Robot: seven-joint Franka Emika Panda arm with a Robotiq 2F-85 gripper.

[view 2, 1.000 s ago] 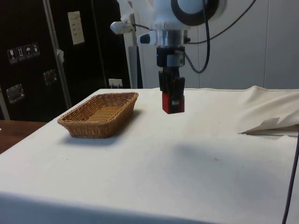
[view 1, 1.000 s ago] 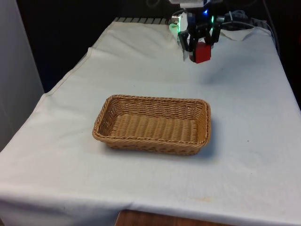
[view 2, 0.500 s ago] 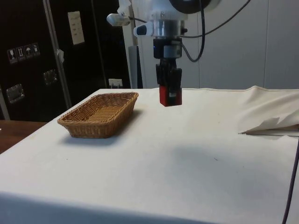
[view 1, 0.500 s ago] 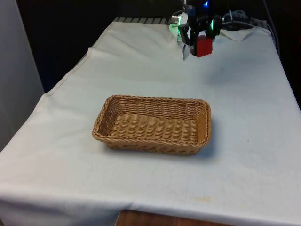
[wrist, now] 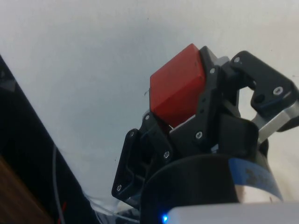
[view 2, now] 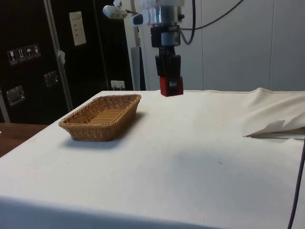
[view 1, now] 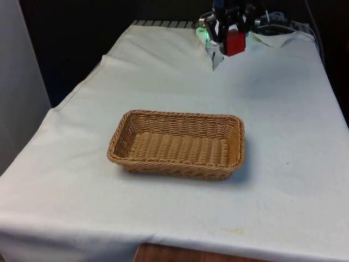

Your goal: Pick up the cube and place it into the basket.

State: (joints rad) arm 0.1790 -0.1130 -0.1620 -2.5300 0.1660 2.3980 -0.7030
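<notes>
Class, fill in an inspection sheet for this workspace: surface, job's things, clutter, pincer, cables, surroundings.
Surface: table under a white cloth, rumpled at the far end.
Job's things: red cube held in the air above the cloth, clear of the basket; wicker basket empty.
Clutter: nothing seen.
Pincer: pincer shut on the cube, raised above the table.
Cables: black cable looping off the arm; another at the side view's edge.
Surroundings: dark cabinets beside the table.
</notes>
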